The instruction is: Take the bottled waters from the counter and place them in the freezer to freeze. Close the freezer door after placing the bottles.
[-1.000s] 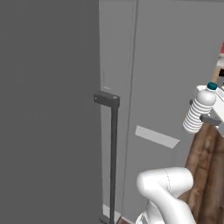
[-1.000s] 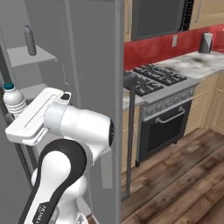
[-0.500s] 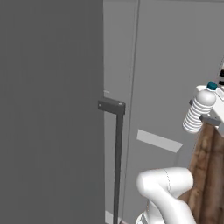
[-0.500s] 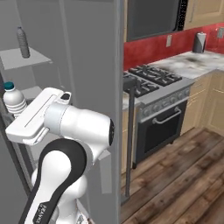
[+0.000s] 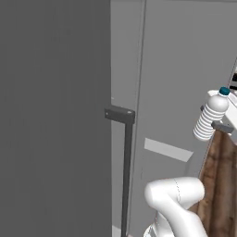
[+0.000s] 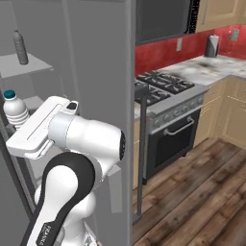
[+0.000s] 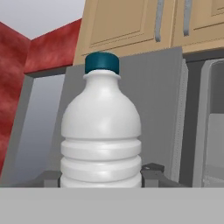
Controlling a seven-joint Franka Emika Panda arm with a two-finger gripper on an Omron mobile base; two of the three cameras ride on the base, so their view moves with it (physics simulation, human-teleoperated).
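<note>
Fingers (image 7: 151,171) clamp the white ribbed bottle (image 7: 101,131), held upright in the air beside the open freezer (image 6: 96,72); the grey bottle (image 6: 19,47) already stands on a shelf (image 6: 26,65) near its edge. Carrying is the step in hand, I judge; next, set this bottle on a shelf, release, then close the freezer door (image 5: 55,115).

"FRANKA" faintly legible on arm (image 6: 48,226)

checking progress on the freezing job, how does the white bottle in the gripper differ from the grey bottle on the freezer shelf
The white ribbed bottle is pale and bright; the grey bottle is dark and smoky. The white bottle is clamped in the gripper, off any surface, while the grey bottle stands free on an upper freezer shelf. The white bottle's teal cap shows plainly; the grey bottle's cap is too small to tell. Both are upright.
</note>
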